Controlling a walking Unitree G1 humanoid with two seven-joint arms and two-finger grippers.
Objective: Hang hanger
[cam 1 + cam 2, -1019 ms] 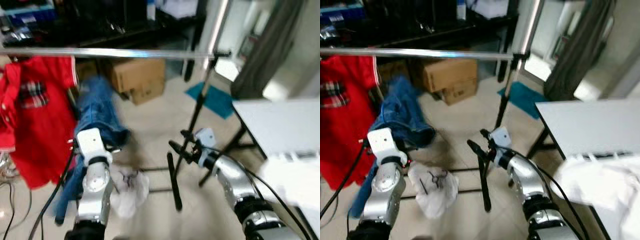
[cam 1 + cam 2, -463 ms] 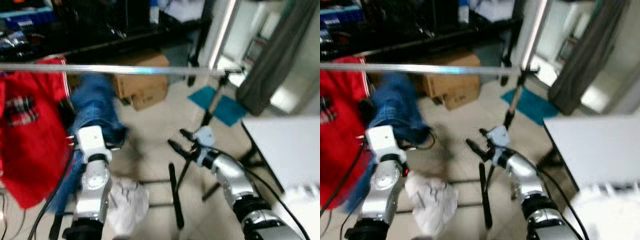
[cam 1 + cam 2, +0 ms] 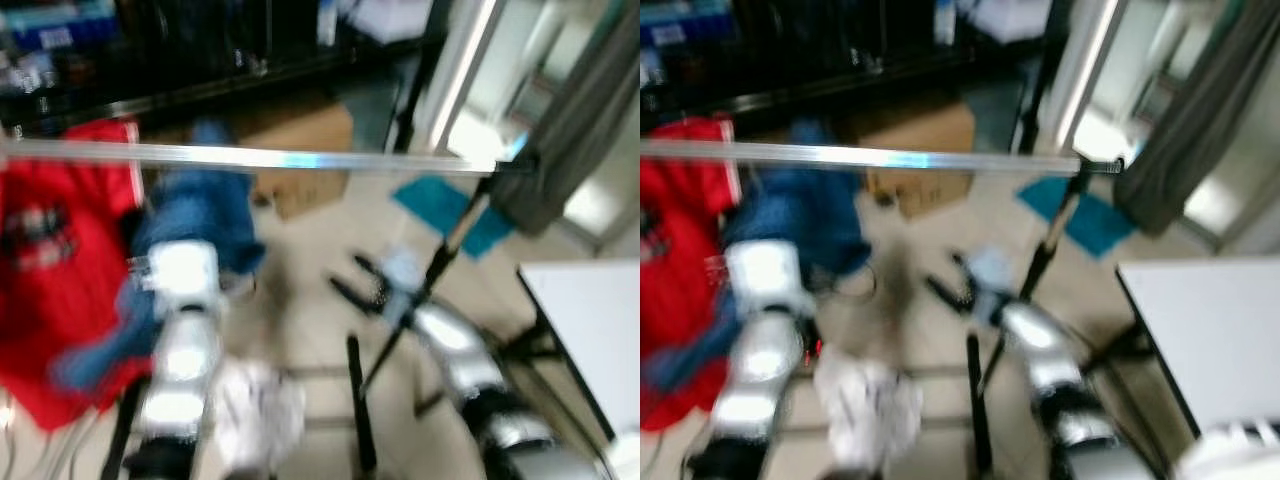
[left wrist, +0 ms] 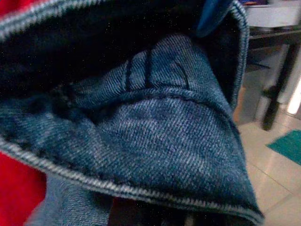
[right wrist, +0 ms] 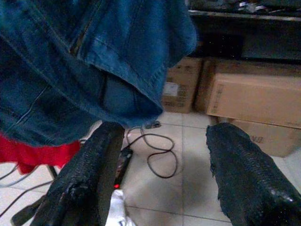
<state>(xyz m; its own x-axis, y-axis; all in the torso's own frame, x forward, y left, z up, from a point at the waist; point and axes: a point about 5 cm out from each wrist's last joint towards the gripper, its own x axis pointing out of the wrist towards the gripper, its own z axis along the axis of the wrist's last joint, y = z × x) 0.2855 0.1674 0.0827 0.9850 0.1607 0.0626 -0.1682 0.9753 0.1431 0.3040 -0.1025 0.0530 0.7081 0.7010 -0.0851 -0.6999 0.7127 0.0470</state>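
A silver clothes rail (image 3: 250, 157) runs across the blurred head views. A red garment (image 3: 50, 260) hangs at its left end. A blue denim garment (image 3: 195, 215) sits beside it, its top reaching rail height. My left arm (image 3: 180, 310) is raised just under the denim, its gripper hidden behind the wrist block. The left wrist view shows denim folds (image 4: 155, 136) pressed close. My right gripper (image 3: 355, 280) is open and holds nothing, right of the denim and below the rail. In the right wrist view its fingers (image 5: 89, 179) stand wide apart, with the denim (image 5: 94, 61) hanging ahead.
The rack's black stand pole (image 3: 440, 270) slants down beside my right arm. A white cloth (image 3: 260, 410) lies on the tile floor. Cardboard boxes (image 5: 254, 108) sit behind the rail, a teal mat (image 3: 450, 215) farther right, a white table (image 3: 590, 320) at the right edge.
The camera has swung, so the rail sits lower in the picture and everything is more blurred. The denim stands higher against the rail. The right gripper stays open.
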